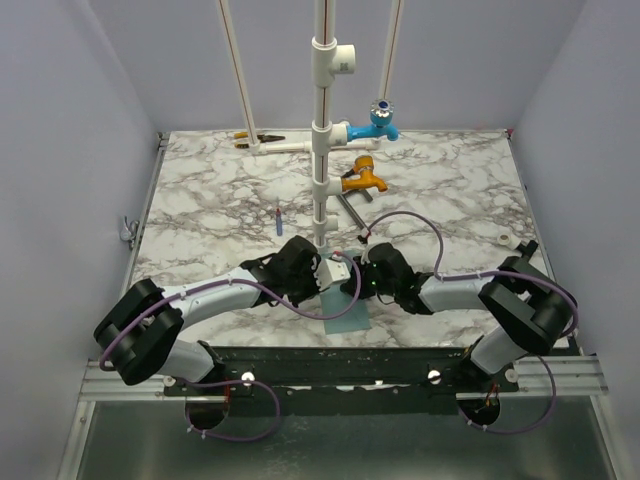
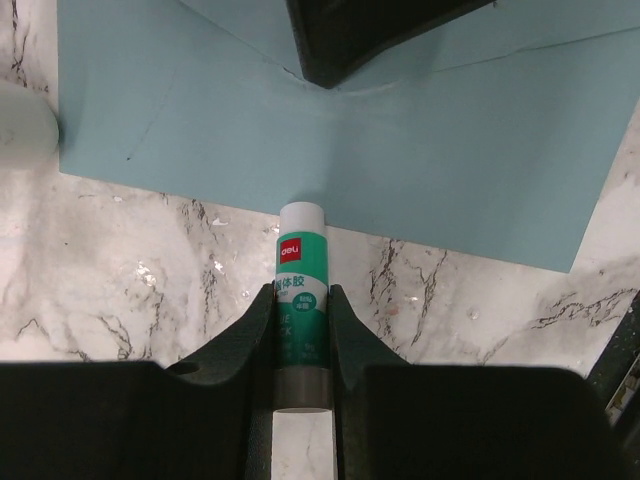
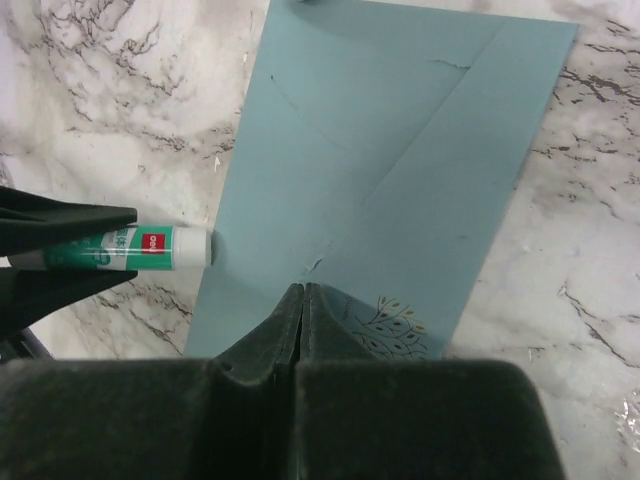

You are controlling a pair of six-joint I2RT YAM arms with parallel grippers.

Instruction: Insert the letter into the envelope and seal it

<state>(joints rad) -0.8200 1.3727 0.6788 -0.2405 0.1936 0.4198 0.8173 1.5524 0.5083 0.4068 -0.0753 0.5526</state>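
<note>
Robot test cell in a lab.
Plain grey walls [image 1: 60, 150] box in a marble-print table [image 1: 200, 200]; the left arm [image 1: 200, 300] and right arm [image 1: 470, 290] are mounted on an aluminium rail [image 1: 590, 376], and a white pipe stand [image 1: 321, 120] carries a blue tap [image 1: 381, 122] and an orange tap [image 1: 362, 178].

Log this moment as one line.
left gripper: shut on glue stick, its end at envelope edge | right gripper: shut, resting on envelope | letter: not visible

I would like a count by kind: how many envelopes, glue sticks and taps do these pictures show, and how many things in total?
envelope: 1
glue stick: 1
taps: 2, namely the blue tap and the orange tap
total: 4
</note>
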